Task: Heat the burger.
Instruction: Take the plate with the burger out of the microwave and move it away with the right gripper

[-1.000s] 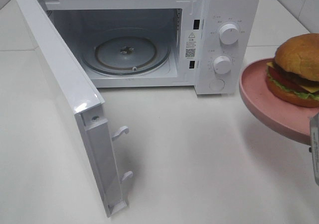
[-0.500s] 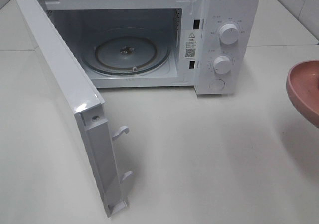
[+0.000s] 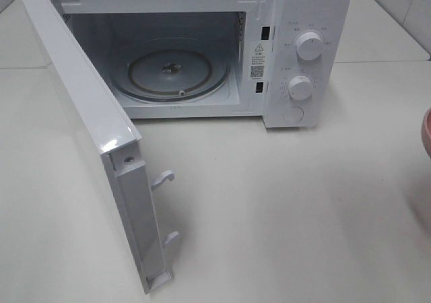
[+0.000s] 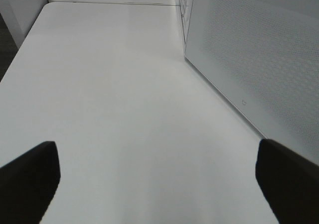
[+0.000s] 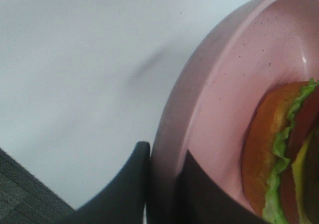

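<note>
Right hand [image 5: 162, 184]: dark fingers [image 5: 127, 189] clamped on rim of pink plate [image 5: 219, 94], one finger under the rim, one on the inside face. Plate seen nearly edge-on in right wrist view, off the table [image 3: 283, 202]. Burger [image 5: 284, 154] on plate, only partly in frame: golden-brown bun, green lettuce frill, red and yellow filling showing in side profile. Round, so no long axis to note; layers run parallel to plate face; which way the bun top faces not clear from this view. Pale table surface behind plate, dark floor at one corner.

Left hand [image 4: 159, 179]: fingers spread wide, nothing between them, above bare table. Just beside it, white perforated panel of microwave door [image 4: 259, 59].

High view: neither hand visible, burger not visible. Only a thin sliver of pink plate at far right edge [image 3: 427, 131], well apart from microwave [image 3: 296, 20]. Microwave at back of table, door [image 3: 87, 128] swung fully open to the left, two latch hooks on its edge. Glass turntable [image 3: 168, 71] bare inside cavity. Two white dials [image 3: 308, 46] on control panel, one above the other.
</note>
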`<act>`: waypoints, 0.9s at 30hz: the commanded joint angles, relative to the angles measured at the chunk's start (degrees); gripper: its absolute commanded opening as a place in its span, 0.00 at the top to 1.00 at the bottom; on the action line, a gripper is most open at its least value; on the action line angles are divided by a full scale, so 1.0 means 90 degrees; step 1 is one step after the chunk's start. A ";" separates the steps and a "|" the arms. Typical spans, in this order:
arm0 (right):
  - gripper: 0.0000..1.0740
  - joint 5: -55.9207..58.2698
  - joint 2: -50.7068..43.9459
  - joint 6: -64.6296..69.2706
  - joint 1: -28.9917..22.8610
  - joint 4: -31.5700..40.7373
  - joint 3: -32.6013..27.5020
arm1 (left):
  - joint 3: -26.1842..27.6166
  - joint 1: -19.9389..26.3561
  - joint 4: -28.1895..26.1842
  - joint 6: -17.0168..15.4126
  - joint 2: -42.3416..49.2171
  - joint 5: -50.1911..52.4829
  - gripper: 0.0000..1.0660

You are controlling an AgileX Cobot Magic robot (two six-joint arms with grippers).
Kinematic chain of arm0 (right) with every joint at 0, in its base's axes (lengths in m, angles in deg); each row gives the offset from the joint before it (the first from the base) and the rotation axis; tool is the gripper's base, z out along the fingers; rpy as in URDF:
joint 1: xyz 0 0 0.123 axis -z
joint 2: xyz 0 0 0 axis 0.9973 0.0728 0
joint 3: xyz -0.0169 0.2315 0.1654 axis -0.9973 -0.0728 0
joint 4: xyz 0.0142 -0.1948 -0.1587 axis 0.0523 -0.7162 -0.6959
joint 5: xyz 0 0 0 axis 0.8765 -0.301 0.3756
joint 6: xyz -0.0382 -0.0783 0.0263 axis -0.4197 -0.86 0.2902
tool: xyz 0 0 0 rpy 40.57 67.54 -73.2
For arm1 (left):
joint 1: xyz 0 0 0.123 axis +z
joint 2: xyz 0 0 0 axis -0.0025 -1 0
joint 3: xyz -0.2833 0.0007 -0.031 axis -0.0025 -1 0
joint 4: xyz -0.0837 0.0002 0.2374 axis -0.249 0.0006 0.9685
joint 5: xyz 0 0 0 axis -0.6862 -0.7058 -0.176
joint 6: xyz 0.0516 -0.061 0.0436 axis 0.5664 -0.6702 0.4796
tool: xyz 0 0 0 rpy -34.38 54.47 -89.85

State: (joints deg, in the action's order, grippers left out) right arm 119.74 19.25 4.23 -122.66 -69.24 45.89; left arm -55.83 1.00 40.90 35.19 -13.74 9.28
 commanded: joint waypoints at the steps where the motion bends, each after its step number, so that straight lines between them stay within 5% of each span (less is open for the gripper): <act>1: 0.97 0.0032 -0.0057 0.0089 0.0019 -0.0541 0.0057 | -0.0006 0.0019 -0.0019 -0.0013 0.0083 0.0076 0.06; 18: 0.97 0.0299 0.0045 0.3069 0.0038 -0.1222 0.0057 | -0.0006 0.0019 -0.0019 -0.0013 0.0083 0.0076 0.06; 27: 0.97 0.0344 0.1439 0.4055 0.0038 -0.1299 0.0204 | -0.0006 0.0019 -0.0019 -0.0013 0.0083 0.0076 0.06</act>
State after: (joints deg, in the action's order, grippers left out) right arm 122.04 30.82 38.38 -122.61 -75.94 46.69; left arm -55.83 1.00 40.90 35.19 -13.74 9.28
